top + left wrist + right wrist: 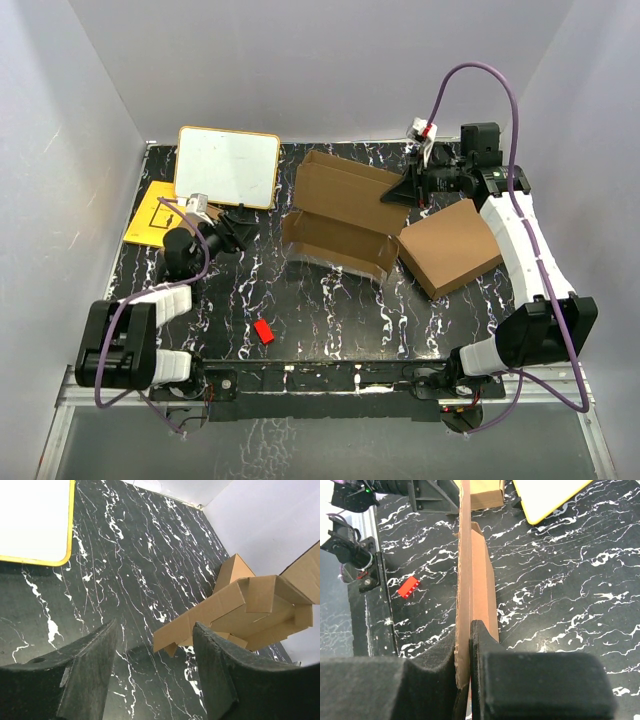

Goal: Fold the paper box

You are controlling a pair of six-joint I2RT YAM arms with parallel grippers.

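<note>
The paper box (340,215) is thin brown cardboard, partly formed, with its lid panel raised, at the table's middle. My right gripper (402,192) is shut on the right edge of that raised panel. In the right wrist view the cardboard edge (466,580) runs straight up between the closed fingers (465,650). My left gripper (235,228) is open and empty, left of the box and apart from it. In the left wrist view the box (250,605) lies beyond the spread fingers (155,645), low over the table.
A second plain brown box (450,247) lies right of the paper box, touching it. A yellow-framed whiteboard (227,165) and a yellow sheet (155,212) lie at the back left. A small red brick (264,331) sits near the front edge, also in the right wrist view (408,586).
</note>
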